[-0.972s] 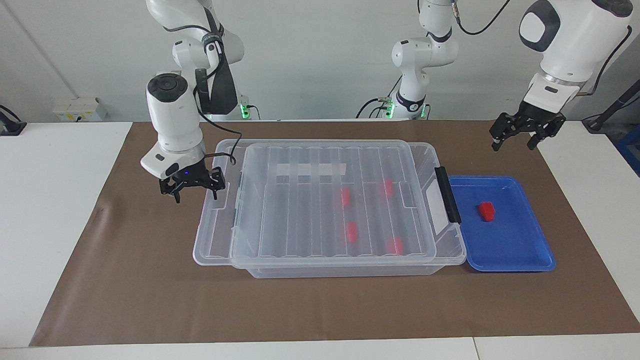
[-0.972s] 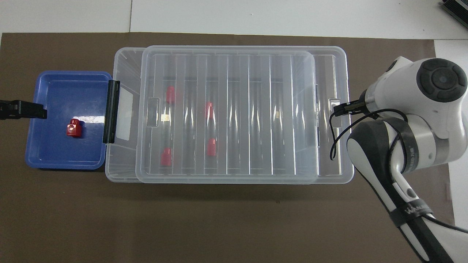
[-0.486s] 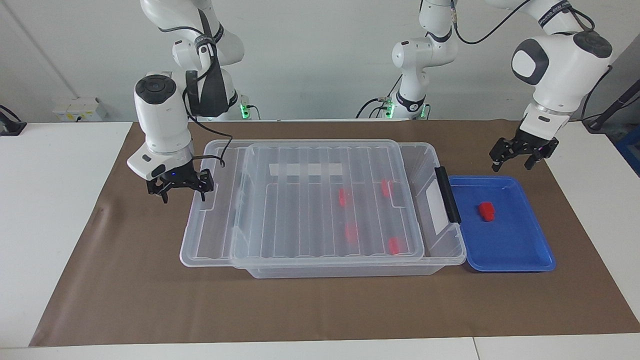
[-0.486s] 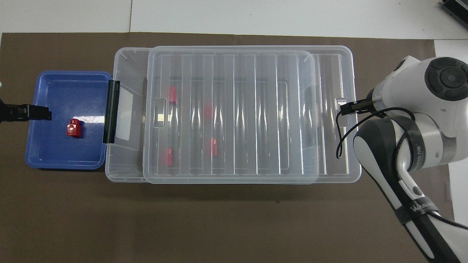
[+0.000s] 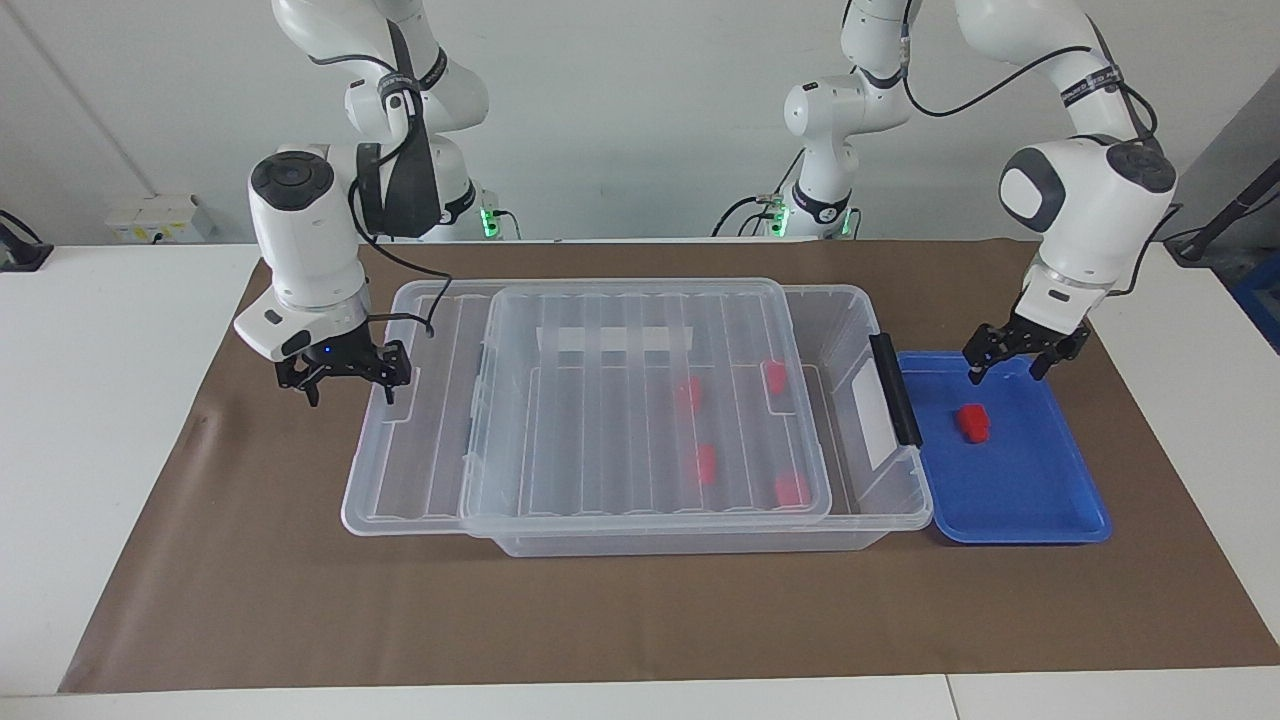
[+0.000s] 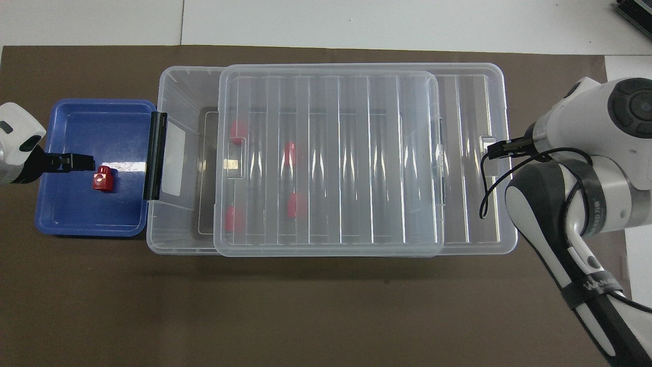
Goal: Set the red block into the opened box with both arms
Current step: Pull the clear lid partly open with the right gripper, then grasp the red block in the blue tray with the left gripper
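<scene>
Left hand (image 5: 1011, 363) open over the red block (image 5: 973, 422) in tray (image 5: 1040, 500)

A plain white wall (image 5: 620, 120) fills the upper part of the facing view. A white table (image 5: 110, 420) spans the frame, its middle covered by a brown mat (image 5: 640, 620). At upper left, a white socket box (image 5: 160, 218) sits against the wall.

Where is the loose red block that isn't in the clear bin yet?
The small red plastic block lies in the shallow blue tray, beside the clear bin's black handle, just below the open left gripper.
</scene>
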Controlling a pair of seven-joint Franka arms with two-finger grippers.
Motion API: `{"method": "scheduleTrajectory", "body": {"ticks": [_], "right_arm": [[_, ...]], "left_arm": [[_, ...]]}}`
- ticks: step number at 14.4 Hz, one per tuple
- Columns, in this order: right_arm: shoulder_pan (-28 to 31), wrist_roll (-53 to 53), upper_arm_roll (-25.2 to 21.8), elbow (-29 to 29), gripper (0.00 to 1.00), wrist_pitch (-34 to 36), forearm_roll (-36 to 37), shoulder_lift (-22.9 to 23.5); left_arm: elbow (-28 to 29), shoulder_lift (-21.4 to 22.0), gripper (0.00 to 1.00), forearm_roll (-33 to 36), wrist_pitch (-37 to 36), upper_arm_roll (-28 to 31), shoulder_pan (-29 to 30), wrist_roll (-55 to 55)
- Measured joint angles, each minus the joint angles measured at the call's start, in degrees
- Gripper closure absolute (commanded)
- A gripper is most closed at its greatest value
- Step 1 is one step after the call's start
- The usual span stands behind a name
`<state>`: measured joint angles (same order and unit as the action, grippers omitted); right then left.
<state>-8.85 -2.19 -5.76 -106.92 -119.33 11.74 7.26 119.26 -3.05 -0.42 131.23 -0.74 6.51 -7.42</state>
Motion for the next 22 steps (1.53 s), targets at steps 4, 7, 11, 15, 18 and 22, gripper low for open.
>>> {"method": "scheduleTrajectory", "body": {"ticks": [4, 7, 11, 15, 18, 22], "right_arm": [[1.01, 0.01, -0.01, 0.01, 0.0, 0.26, 1.41, 0.0], [1.06, 0.01, -0.01, 0.01, 0.0, 0.27, 1.51, 0.0], [1.82, 0.01, -0.03, 0.1, 0.0, 0.68, 1.81, -0.01], [1.9, 0.01, -0.03, 0.59, 0.0, 2.22, 1.95, -0.06], [1.91, 0.04, -0.03, 0.65, 0.0, 2.91, 2.05, -0.16], [2.5, 0.69, -0.04, 0.66, 0.0, 3.1, 2.1, -0.22]], "left_arm": [[4.54, -2.78, 0.0, 0.0, 7.59, 0.03, 1.41, -1.12], [4.77, -5.45, 0.0, 0.0, 10.22, 0.05, 2.58, -2.16], [4.8, -7.12, 0.0, 0.0, 11.2, -0.14, 2.61, -2.18], [5.42, -9.09, 0.53, 0.0, 14.04, -0.64, 2.47, -2.17], [5.34, -9.22, 1.0, 0.0, 14.1, -0.64, 2.47, -2.17], [5.27, -9.22, 1.0, 0.0, 13.99, -0.65, 2.47, -2.17]]}}
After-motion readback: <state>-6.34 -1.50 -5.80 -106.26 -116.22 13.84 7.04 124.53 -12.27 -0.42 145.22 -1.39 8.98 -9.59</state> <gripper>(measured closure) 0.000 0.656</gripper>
